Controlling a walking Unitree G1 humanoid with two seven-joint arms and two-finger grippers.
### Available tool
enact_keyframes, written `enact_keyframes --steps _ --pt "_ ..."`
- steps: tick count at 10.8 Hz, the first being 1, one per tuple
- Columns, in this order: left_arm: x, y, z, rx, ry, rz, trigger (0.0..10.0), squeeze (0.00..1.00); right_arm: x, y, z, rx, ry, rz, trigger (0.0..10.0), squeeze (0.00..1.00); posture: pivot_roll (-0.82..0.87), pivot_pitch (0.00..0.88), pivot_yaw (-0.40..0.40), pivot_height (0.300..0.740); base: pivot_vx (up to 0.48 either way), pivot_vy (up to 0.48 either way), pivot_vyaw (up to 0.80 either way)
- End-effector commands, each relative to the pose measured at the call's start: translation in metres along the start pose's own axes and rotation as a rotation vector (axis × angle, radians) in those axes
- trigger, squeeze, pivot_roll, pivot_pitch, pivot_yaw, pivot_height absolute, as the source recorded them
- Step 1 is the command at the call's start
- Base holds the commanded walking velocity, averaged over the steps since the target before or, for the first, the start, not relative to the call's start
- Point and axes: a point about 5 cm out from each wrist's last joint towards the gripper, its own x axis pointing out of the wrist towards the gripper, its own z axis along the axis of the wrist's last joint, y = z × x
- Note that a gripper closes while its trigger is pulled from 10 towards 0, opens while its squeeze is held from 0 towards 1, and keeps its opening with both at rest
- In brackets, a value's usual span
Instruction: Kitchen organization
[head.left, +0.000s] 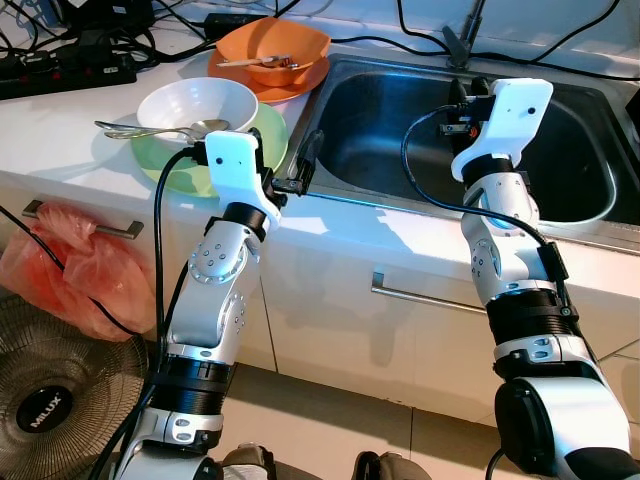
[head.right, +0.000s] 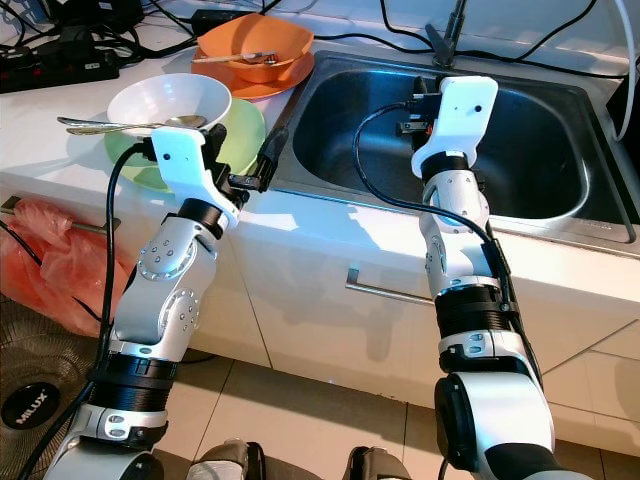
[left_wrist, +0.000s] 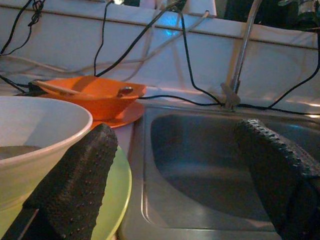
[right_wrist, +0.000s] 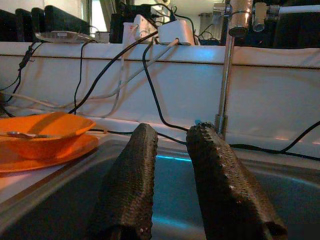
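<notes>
White bowl (head.left: 197, 105) with spoon (head.left: 150, 129) on green plate (head.left: 262, 136); orange bowl (head.left: 272, 48) on orange plate (head.left: 301, 82), left of sink (head.left: 400, 120).

Both arms raised – R pincer (head.right: 412, 112) over sink (head.right: 560, 205).

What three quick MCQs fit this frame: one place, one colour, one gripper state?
1. Where is the white ceramic bowl?
A. in the steel sink
B. on the light green plate
C. on the floor

2. What colour is the bowl behind it, near the wall?
A. orange
B. blue
C. black

3. How are the left gripper's fingers set?
A. shut on a spoon
B. shut on nothing
C. open

Answers: 1 B, it rests on the light green plate left of the steel sink. 2 A, the orange bowl sits on an orange plate. 3 C, the left gripper shows a wide gap.
</notes>
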Motion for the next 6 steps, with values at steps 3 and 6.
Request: enact_keyframes --steps 3,6 --pt "-0.0004 -0.0032 0.0023 0.004 -0.008 -0.02 10.0 0.0 -0.0002 -0.0005 0.0032 -0.004 -0.012 -0.002 10.0 0.0 0.04 0.07 -0.001 0.74 0.0 0.0 0.0" --pt "-0.0004 -0.0032 0.0023 0.004 -0.008 -0.02 10.0 0.0 -0.0002 -0.0005 0.0032 -0.004 -0.012 -0.002 10.0 0.0 0.04 0.07 -0.001 0.74 0.0 0.0 0.0"
